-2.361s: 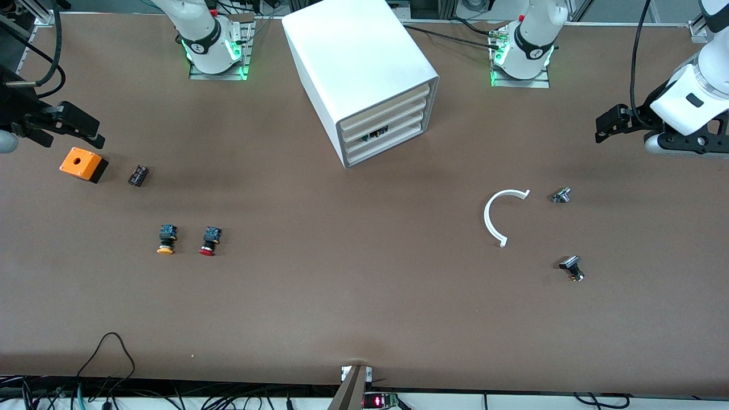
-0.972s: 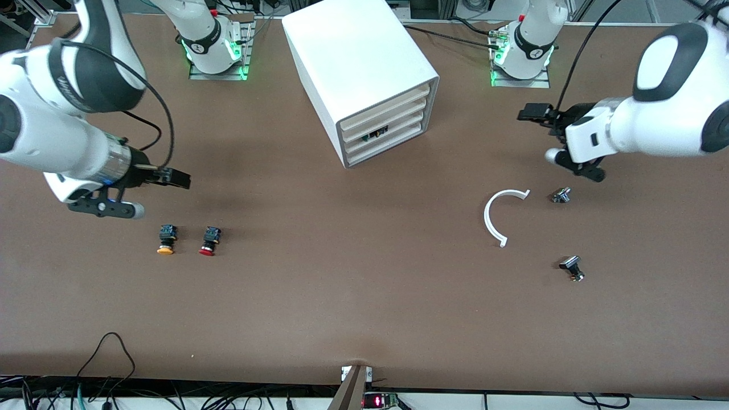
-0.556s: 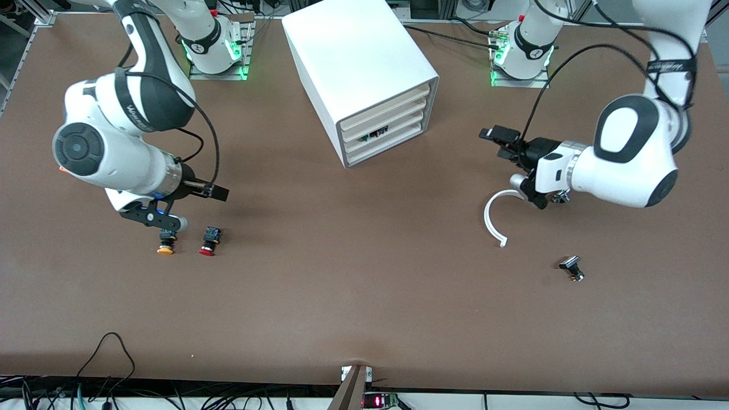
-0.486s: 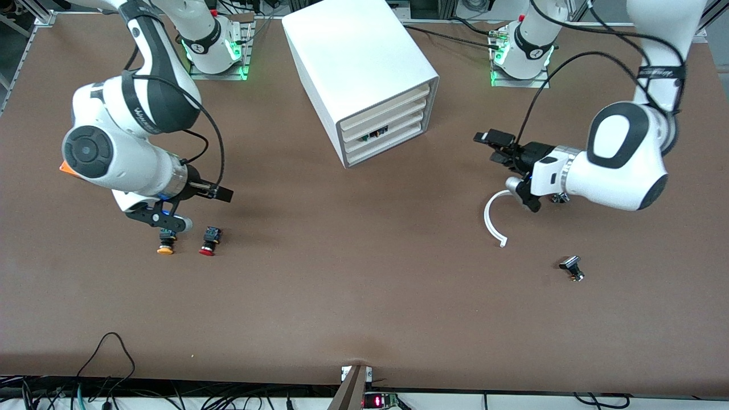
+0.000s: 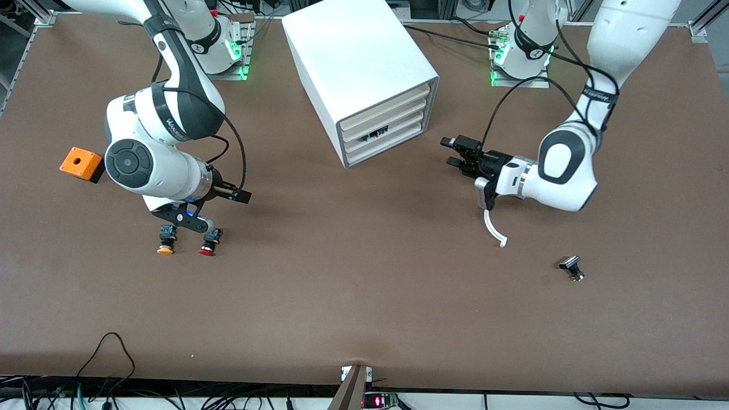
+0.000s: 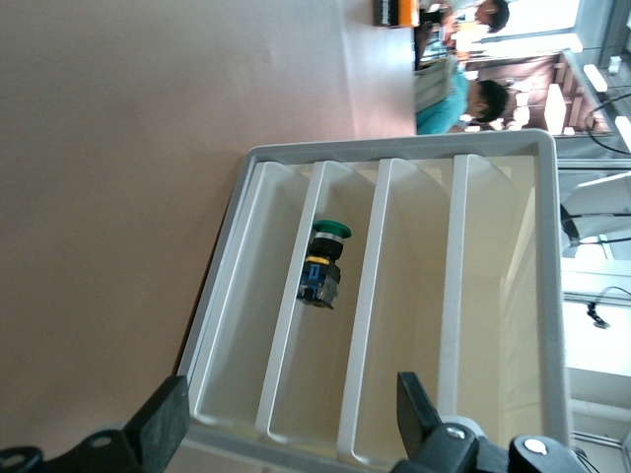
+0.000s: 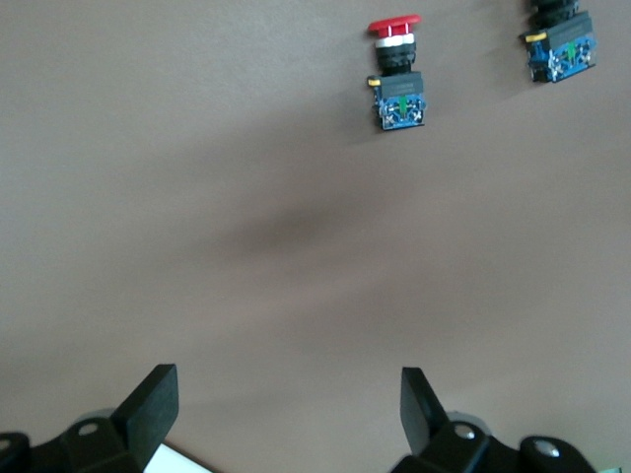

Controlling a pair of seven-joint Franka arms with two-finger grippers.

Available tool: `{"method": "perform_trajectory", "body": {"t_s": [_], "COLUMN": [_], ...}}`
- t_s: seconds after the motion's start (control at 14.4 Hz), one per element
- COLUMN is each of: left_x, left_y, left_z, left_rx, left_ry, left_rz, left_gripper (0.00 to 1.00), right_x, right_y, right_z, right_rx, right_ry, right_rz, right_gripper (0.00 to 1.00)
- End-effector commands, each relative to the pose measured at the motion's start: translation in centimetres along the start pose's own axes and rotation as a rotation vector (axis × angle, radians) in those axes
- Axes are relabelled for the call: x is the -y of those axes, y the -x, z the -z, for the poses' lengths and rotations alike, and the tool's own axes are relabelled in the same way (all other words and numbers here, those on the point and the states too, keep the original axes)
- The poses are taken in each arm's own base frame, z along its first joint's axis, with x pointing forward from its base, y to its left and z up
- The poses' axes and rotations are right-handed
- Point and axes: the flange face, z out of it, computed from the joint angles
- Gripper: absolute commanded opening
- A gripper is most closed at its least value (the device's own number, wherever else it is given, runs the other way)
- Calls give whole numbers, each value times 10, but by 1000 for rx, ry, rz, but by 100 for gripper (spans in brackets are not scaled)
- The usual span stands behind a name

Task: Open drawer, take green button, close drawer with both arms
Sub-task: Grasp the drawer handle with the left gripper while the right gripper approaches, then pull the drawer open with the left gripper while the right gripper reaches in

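Brown table holds a white cabinet (image 5: 364,74) with four closed drawers; the green button (image 6: 323,264) lies inside the third drawer (image 5: 387,132). Left gripper (image 5: 458,152) hovers before the cabinet, fingers apart. Right gripper (image 5: 242,196), fingers apart, hangs beside a red button (image 5: 209,241).

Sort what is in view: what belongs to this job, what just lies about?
Job: drawer, shut; green button inside it; left gripper, open, in front of the cabinet; right gripper, open, near the red button.
Lying about: red button, yellow button, orange box, white curved strip, small metal part.
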Motion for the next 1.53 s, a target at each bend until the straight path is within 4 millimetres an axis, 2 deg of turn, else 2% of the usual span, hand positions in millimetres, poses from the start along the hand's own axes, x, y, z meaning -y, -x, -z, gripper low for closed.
{"method": "perform_trajectory", "body": {"t_s": [0.0, 0.28, 0.42, 0.49, 0.69, 0.83, 0.97, 1.18, 1.32, 1.46], "left_x": [27, 50, 54, 56, 55, 58, 58, 56, 58, 58], "left_y": [5, 15, 24, 29, 41, 47, 54, 56, 57, 56], "left_z": [-32, -81, -104, -116, -141, -147, -161, -171, -172, -169], "left_rx": [-60, -126, -133, -117, -105, -105, -79, -59, -58, -62], "left_ry": [79, 158, 201, 213, 232, 236, 241, 241, 242, 240], "left_rz": [-68, -126, -109, -95, -57, -38, -27, -25, -20, -13], "left_gripper": [87, 64, 58, 55, 56, 56, 50, 30, 0, 0], "right_x": [15, 34, 47, 57, 77, 89, 99, 130, 151, 166], "right_y": [11, 21, 30, 36, 46, 55, 57, 66, 73, 78], "right_z": [-11, -23, -24, -28, -33, -32, -27, -15, -8, 1], "right_rx": [-12, -17, -27, -28, -45, -60, -64, -77, -84, -94], "right_ry": [-7, -6, -11, -8, -27, -44, -61, -92, -116, -142], "right_rz": [-38, -103, -141, -152, -201, -233, -278, -339, -373, -396], "right_gripper": [100, 100, 100, 100, 100, 100, 100, 100, 99, 99]}}
